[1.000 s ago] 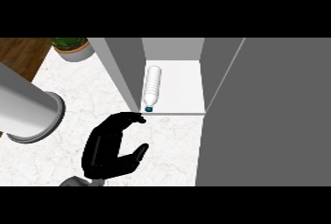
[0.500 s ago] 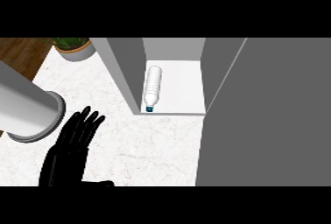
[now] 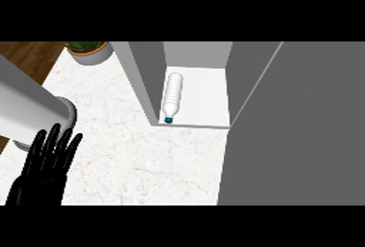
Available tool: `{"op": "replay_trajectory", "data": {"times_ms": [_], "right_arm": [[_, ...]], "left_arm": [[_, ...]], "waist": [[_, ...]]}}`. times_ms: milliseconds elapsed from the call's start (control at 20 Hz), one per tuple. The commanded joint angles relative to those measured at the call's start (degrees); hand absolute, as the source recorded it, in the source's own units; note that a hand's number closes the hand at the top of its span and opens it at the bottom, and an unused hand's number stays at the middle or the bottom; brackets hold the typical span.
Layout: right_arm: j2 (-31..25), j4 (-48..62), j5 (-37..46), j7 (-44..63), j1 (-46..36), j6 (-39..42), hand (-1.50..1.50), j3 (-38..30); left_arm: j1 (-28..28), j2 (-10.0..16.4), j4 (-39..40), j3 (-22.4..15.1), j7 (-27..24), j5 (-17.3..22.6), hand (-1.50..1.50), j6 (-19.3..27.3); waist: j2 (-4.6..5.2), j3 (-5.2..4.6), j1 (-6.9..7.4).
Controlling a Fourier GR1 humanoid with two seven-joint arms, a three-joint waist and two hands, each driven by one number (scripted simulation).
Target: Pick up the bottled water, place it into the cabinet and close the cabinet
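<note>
The bottled water point(image 3: 172, 94) is lying on its side on the pale floor of the cabinet point(image 3: 206, 96). It is resting close along the cabinet's left wall, with its blue cap point(image 3: 169, 120) pointing toward 6 o'clock and sitting just at the front edge. The cabinet is standing open toward the bench point(image 3: 143, 164), at about 1 o'clock from the middle of the view.

The left hand point(image 3: 39, 178) is showing at 8 o'clock over the white marbled bench, well apart from the bottle. Its fingers point(image 3: 53, 144) are stretching straight toward 12 o'clock, spread flat and holding nothing.

A large grey cylinder point(image 3: 28, 111) is slanting in from 10 o'clock, its round end lying just above the fingertips. A broad dark grey panel point(image 3: 306, 125) is filling the side at 3 o'clock, beside the cabinet's opening. A potted plant point(image 3: 89, 49) is sitting at 11 o'clock, near the bench's far edge.
</note>
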Motion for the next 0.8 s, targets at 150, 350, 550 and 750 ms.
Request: {"op": "replay_trajectory", "data": {"times_ms": [150,350,550,750], "right_arm": [[2.04,-6.07,5.11,6.68,-1.57,-1.67,1.5,13.39],[3.46,-5.03,2.32,7.07,-3.12,-3.25,1.5,16.01],[3.36,-3.92,1.9,9.64,-7.15,-3.81,1.5,15.83],[3.9,-2.43,1.47,12.47,-10.26,-4.93,1.5,15.89]], "left_arm": [[3.28,4.61,-1.16,5.32,0.23,4.14,-1.5,-4.96],[5.65,5.69,-2.1,5.66,-0.17,5.2,-1.5,-7.92],[6.23,8.07,-2.86,7.25,0.16,5.89,-1.5,-10.63],[6.12,8.14,-3.23,8.13,0.06,7.0,-1.5,-11.46]], "waist": [[0.85,-0.18,1.31],[1.33,-0.13,3.54],[1.8,-0.1,5.52],[2.22,-0.15,6.29]]}}
